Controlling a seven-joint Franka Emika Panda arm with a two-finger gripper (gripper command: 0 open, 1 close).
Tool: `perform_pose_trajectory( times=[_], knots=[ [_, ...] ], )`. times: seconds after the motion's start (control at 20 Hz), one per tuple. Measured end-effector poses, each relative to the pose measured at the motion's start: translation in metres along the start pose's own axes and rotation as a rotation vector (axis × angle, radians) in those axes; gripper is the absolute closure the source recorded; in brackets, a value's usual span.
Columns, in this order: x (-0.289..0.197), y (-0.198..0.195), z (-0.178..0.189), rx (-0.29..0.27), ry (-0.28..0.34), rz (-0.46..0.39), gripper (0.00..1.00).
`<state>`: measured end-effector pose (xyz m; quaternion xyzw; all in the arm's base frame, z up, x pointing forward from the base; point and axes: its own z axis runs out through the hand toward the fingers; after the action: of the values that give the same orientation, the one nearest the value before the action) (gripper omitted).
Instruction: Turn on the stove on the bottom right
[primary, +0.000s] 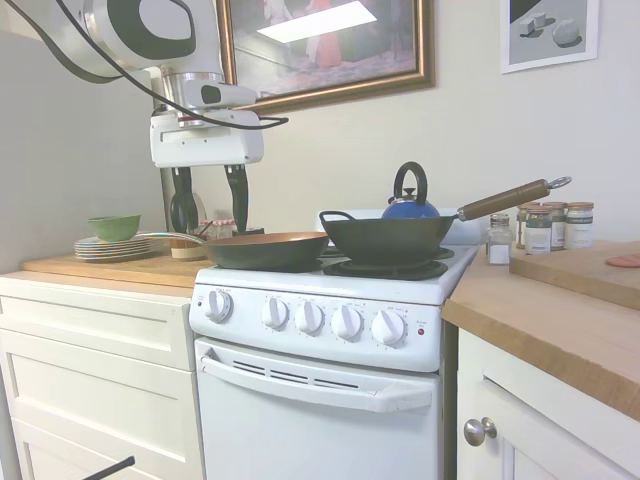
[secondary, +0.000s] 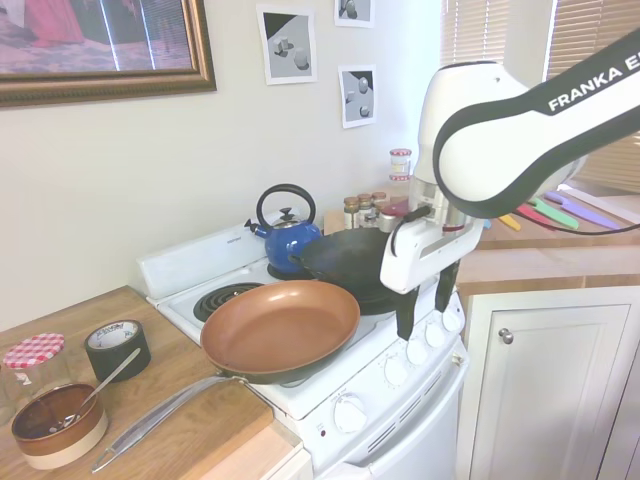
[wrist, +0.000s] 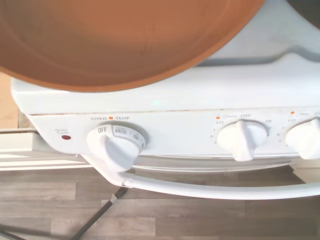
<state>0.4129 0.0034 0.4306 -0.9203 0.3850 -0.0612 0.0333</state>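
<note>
Five knobs (primary: 308, 316) on stove (primary: 320, 400) untouched; wrist view shows pointers at OFF. Gripper (primary: 208, 195) hangs above, fingers spread, empty. Turning remains.

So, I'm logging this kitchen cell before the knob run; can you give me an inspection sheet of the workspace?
Surface: wooden counter either side of the range.
Job's things: stove, white, five knobs; oven knob points at OFF; red light beside the knobs.
Clutter: copper pan and dark wok on the burners, blue kettle behind, spice jars, plates with green bowl, tape roll, bowl with spoon.
Grippers: gripper open, empty, above the stove's front edge.
Cables: nothing seen beyond the rig's own.
Surroundings: framed painting, prints on the wall.
</note>
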Motion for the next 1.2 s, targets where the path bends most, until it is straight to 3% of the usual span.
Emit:
perform_pose_trajectory(
  times=[0.6,1.2],
  knots=[
    [0.018,0.016,0.005,-0.007,-0.01,0.037,0.0],
    [0.104,0.043,0.043,-0.063,-0.071,0.057,0.0]
  ],
)
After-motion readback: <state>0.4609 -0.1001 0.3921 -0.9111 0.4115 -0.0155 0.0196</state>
